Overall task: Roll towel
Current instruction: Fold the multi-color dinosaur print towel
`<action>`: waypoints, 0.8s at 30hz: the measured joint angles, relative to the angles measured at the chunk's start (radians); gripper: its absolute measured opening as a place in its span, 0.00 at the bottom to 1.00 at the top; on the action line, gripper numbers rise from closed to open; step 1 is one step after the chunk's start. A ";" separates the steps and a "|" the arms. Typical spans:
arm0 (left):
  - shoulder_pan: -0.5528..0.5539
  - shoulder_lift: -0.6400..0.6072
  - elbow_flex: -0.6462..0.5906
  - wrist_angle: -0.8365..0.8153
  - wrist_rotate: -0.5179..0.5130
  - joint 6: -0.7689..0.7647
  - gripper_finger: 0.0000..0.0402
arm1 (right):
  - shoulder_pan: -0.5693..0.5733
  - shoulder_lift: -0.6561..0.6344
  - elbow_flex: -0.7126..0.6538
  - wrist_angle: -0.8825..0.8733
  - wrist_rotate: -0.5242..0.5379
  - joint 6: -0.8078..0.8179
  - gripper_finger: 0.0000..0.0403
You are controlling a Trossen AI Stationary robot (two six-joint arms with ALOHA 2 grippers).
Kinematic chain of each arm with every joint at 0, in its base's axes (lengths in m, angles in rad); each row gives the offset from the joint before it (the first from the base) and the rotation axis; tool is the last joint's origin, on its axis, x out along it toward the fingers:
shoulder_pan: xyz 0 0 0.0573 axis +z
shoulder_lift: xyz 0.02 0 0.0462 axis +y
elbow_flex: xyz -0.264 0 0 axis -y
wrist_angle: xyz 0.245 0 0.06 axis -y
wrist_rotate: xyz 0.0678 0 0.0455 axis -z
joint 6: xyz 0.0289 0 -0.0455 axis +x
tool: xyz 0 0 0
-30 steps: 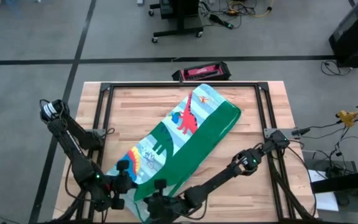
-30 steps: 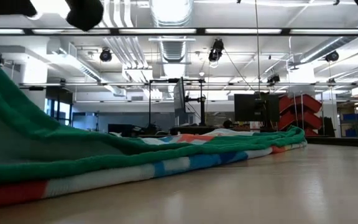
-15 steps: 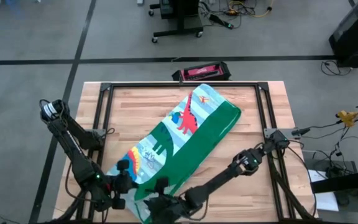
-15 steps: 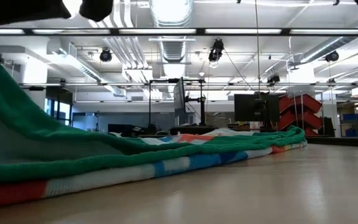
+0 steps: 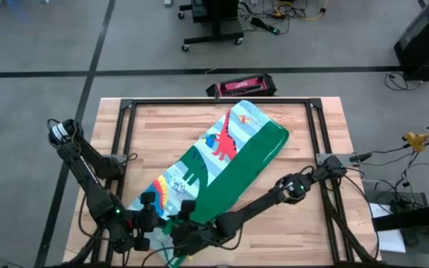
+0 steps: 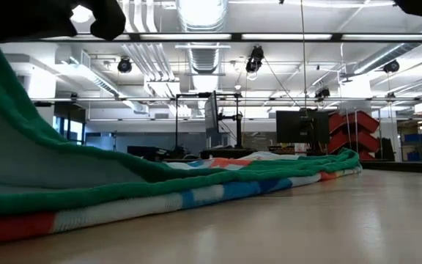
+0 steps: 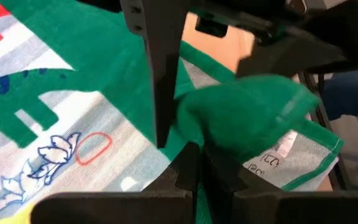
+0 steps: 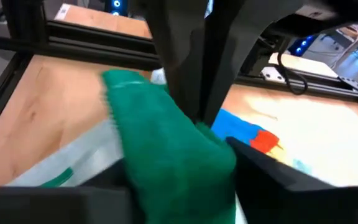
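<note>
The towel (image 5: 226, 152), folded into a long strip with green border and dinosaur print, lies slantwise from the near left to the far right of the table. Both grippers meet at its near end. My left gripper (image 5: 157, 220) is shut on a green fold (image 7: 197, 158). Just to its right, my right gripper (image 5: 176, 232) has a bunched green part of the border between its fingers (image 8: 182, 168). In the low view the towel's (image 6: 196, 191) near end rises off the table toward the grippers, while the rest lies flat. My left gripper pinches a green fold of the towel's near end (image 7: 194, 137) between its two shut fingers. It comes slanting down from the table's near left. That end is lifted off the table (image 6: 6, 95); the strip behind it rests on the wood. My right gripper is closing on a thick bunch of the green border (image 8: 166, 137) between its two fingers, several layers, close beside the left gripper's pinch. It comes nearly level from the table's right. The bunch is raised off the table, and a corner with a white label (image 7: 272, 163) hangs loose beyond it.
A black metal frame (image 5: 214, 102) runs around the wooden tabletop. A red and black case (image 5: 242, 85) lies just beyond the far edge. Bare wood (image 5: 300, 186) lies to the right of the towel and at the far left (image 5: 155, 134).
My right gripper has moved a little up and away from the near edge, beside my left gripper, gathering the towel's green near end into a bunch. The rest of the strip has stayed where it was.
</note>
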 joint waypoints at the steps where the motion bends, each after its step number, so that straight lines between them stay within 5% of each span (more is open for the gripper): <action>1: 0.000 -0.001 0.000 0.000 0.001 0.006 0.02 | 0.000 0.000 0.000 -0.002 0.000 0.000 0.17; 3: 0.000 -0.006 0.000 0.001 0.030 0.017 0.05 | 0.001 0.000 0.000 -0.004 -0.002 -0.004 0.05; 13: -0.083 -0.021 0.102 -0.094 0.271 -0.204 0.17 | -0.003 0.000 0.000 -0.008 0.002 0.026 0.00; 19: -0.225 0.020 0.109 -0.074 0.111 -0.358 0.16 | -0.007 0.000 0.000 -0.009 0.008 0.062 0.00; 24: -0.234 0.140 0.076 -0.068 0.038 -0.453 0.16 | -0.006 0.000 0.000 -0.009 0.008 0.071 0.00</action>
